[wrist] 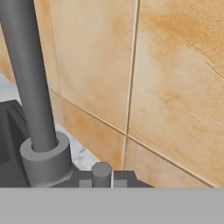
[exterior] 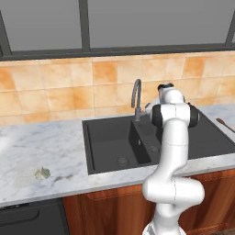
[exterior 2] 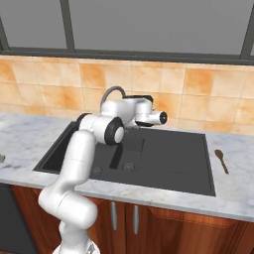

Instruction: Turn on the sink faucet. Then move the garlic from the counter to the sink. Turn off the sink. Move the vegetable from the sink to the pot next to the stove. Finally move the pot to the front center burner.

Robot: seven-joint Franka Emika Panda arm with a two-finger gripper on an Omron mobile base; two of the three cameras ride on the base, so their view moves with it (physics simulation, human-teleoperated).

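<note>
1. Closest to the hand camera stands the faucet [wrist: 28,78], a smooth dark grey tube rising from a thick round collar; its arch is cut off by the top of the picture.
2. Just right of that collar a short grey stub [wrist: 101,171] pokes up; whether it is the lever I cannot tell.
3. Two dark fingertips [wrist: 85,182] barely show on either side of that stub, drawn in close together; whether they pinch it is hard to make out.
4. From the left base camera the gripper [exterior: 149,107] is mostly hidden behind the arm's own elbow, beside the faucet base at the back edge of the sink [exterior: 109,137].
5. Matte black and rectangular, the sink has a wide bowl and a narrower one, each with a round drain; the arm covers part of the narrow bowl.
6. Garlic [exterior: 42,173], a small lumpy pale bulb, lies on the white veined marble counter [exterior: 36,147], near its front edge and well left of the sink.
7. Right of the sink a brown wooden spoon [exterior 2: 221,160] lies on the counter.
8. Glossy orange tiles [wrist: 175,87] with thin grout lines back the counter.
</note>
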